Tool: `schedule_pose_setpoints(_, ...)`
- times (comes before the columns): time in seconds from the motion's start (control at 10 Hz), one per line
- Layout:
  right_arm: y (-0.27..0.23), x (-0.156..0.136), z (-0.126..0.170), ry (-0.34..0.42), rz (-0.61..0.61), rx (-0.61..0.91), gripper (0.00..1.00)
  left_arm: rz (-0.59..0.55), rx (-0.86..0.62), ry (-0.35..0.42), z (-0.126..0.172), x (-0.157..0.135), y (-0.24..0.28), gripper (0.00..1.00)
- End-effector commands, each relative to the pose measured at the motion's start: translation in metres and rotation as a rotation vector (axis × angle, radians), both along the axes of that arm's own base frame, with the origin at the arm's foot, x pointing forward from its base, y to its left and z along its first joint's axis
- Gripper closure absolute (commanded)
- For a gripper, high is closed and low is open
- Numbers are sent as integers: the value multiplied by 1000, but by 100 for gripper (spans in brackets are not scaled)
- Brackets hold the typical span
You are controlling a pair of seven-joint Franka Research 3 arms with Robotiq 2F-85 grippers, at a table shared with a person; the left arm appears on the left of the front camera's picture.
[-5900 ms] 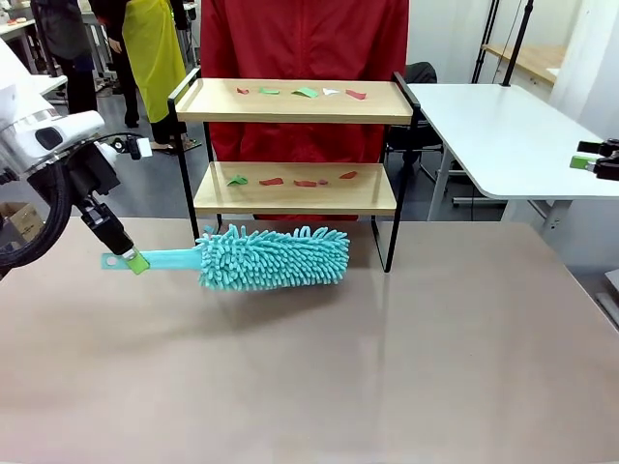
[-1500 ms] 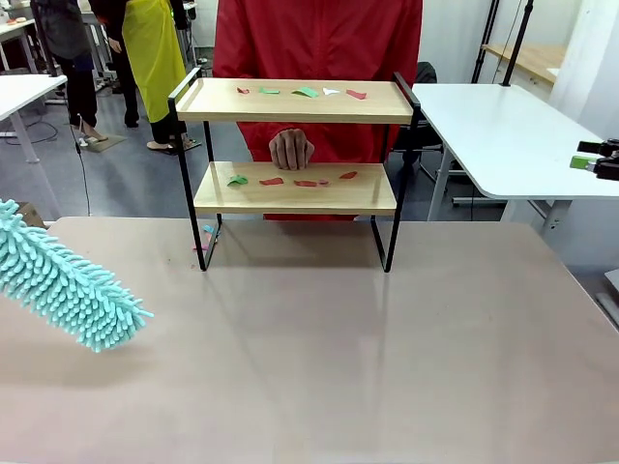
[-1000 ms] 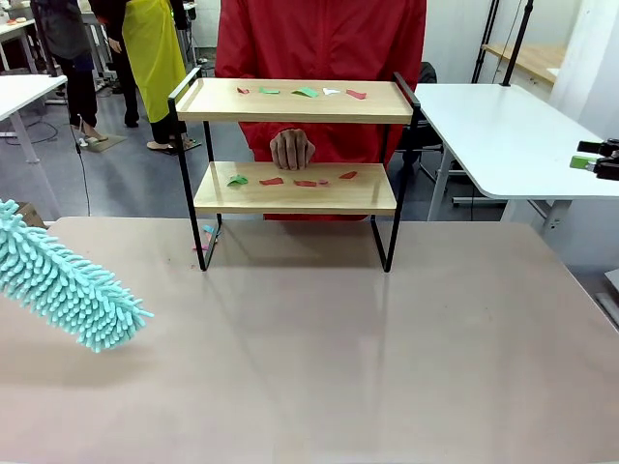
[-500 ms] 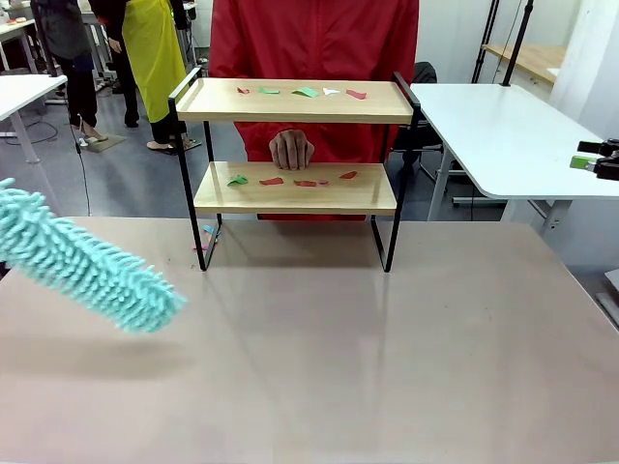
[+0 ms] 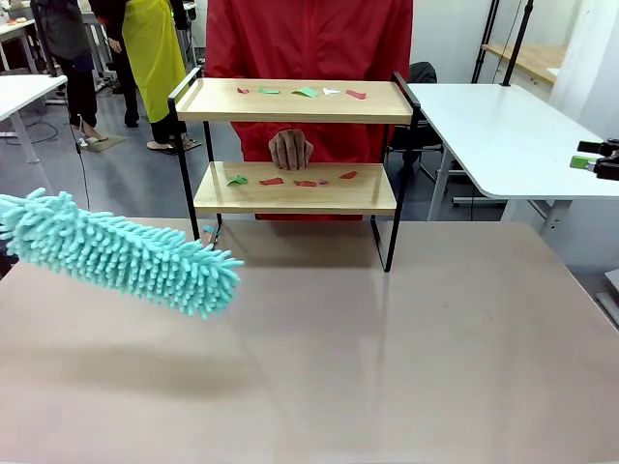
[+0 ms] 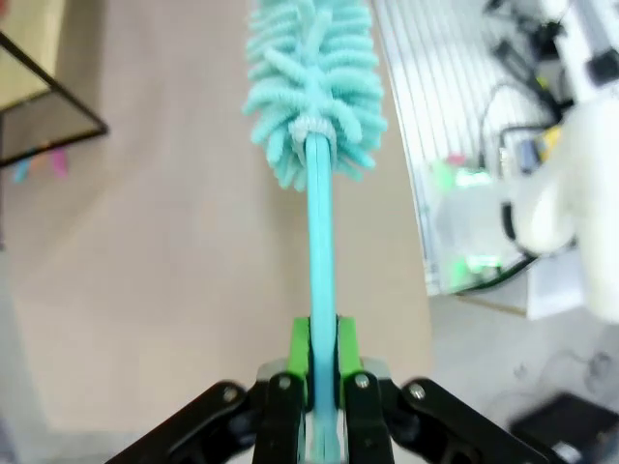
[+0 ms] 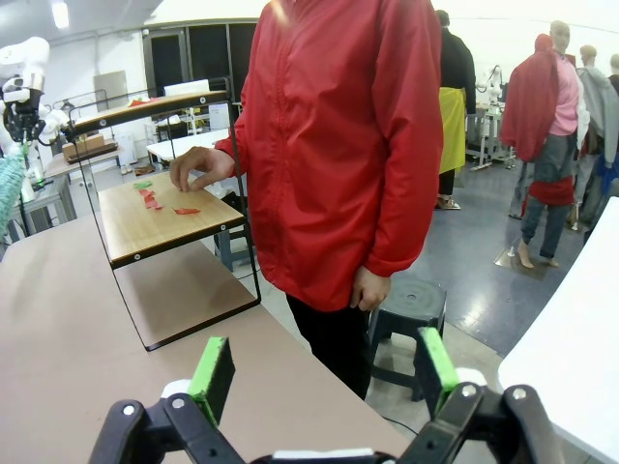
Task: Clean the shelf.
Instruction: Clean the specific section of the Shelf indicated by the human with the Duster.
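— Shelf [image 5: 290, 114] position?
— Far middle of the desk [image 5: 435, 338]: two pale wooden boards, thin black frame, coloured scraps [image 5: 306, 92] on both.
— Hands?
— Left hand [image 6: 322, 340] clenched on the fluffy teal duster [image 5: 126, 256] by its flat handle; right hand [image 7: 324, 372] released, spread wide.

Bright even indoor light; soft shadow under duster [image 5: 126, 256] on table [image 5: 387, 367]; wrist views edge-warped, backgrounds blurred.
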State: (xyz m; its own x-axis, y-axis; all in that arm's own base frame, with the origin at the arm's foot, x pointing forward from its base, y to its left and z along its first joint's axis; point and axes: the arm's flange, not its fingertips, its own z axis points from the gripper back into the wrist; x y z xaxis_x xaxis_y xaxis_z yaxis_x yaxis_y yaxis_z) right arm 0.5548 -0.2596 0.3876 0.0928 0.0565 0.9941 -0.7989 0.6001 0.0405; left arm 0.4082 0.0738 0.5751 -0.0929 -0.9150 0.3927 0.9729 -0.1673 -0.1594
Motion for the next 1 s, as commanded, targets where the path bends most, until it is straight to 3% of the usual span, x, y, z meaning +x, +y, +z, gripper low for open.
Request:
schedule_pose_setpoints(0.0,2,0,2,-2,1,-1,0,142,-167,-54,-7,-12,-41,87)
schedule_pose_setpoints(0.3,2,0,2,-2,1,-1,0,327,-258,-42,-5,-34,-119,87)
schedule_pose_setpoints(0.4,2,0,2,-2,1,-1,0,370,-181,-30,-4,-40,-158,87)
schedule_pose_setpoints(0.8,2,0,2,-2,1,-1,0,621,-143,51,-1,-48,-236,87)
schedule_pose_setpoints(0.9,2,0,2,-2,1,-1,0,501,-149,22,2,-52,-219,87)
